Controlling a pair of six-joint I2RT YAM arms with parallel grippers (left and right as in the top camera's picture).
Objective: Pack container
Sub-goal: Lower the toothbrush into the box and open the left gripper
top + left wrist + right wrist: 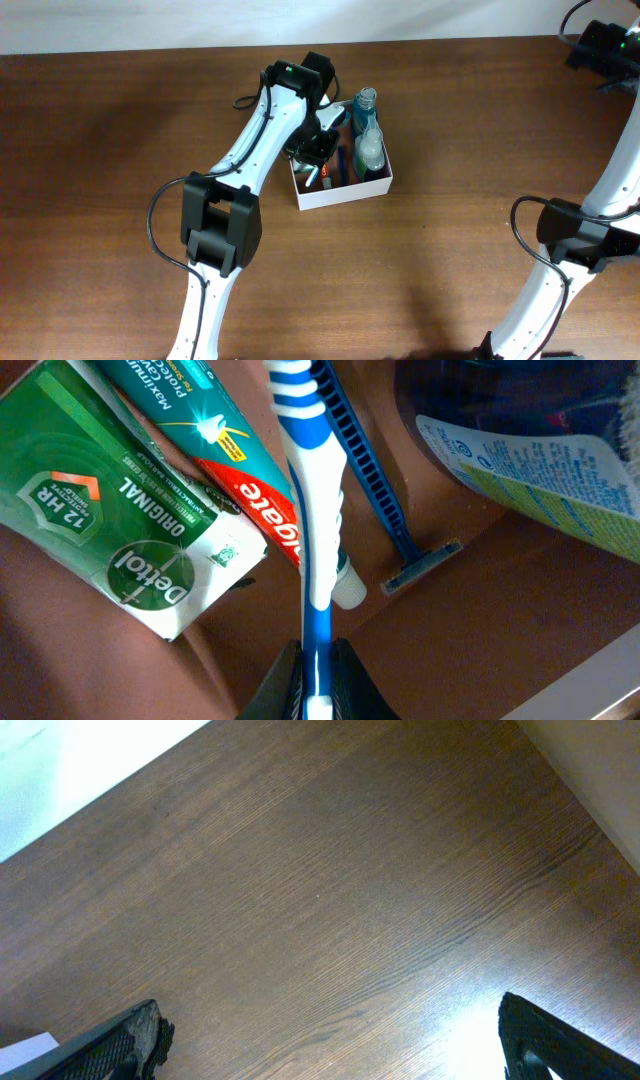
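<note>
Toothbrush (318, 530) is pinched tight in left gripper (318, 690), inside the container (345, 194), upper middle of overhead view. Imo lower it flat btw Colgate tube (230, 470) and razor (380, 500) before letting go, w/o bumping the bottles (368, 130). Right gripper (330, 1030) wide open, empty, over bare table (330, 870)

- Left arm (255, 130), centre-left: white links, black joints, looping black cable (153, 215), green light (288, 70).
- Right arm (535, 305), right edge: likewise white and black.
- Right hand (330, 1025): black, rough-faced fingers (125, 1042).
</note>
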